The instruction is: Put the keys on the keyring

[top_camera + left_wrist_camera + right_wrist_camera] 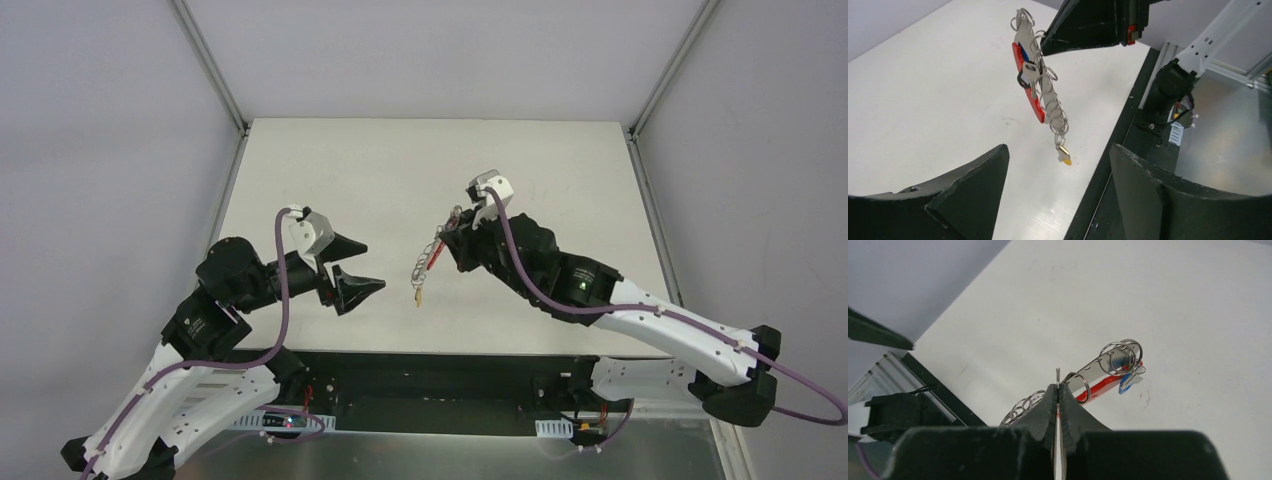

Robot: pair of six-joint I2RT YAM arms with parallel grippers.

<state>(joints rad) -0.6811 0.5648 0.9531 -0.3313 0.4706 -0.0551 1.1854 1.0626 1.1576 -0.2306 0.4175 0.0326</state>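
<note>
Keyring (432,258) hangs in the air over the white table (330,170), pinched tight in the right claw (455,233). A blue-headed key (1021,50) and a black-headed key (1024,79) hang by its red strap (1034,107). Its yellow tag (1064,156) dangles lowest. The left claw (372,265) gapes wide nearby, holding nothing.

The white surface (430,160) lies flat beneath the left pincer (372,265) and the right pincer (452,225) and runs on well beyond both. 1 faint dark scuff (1148,400) marks it just ahead of the right pincer's tips.
</note>
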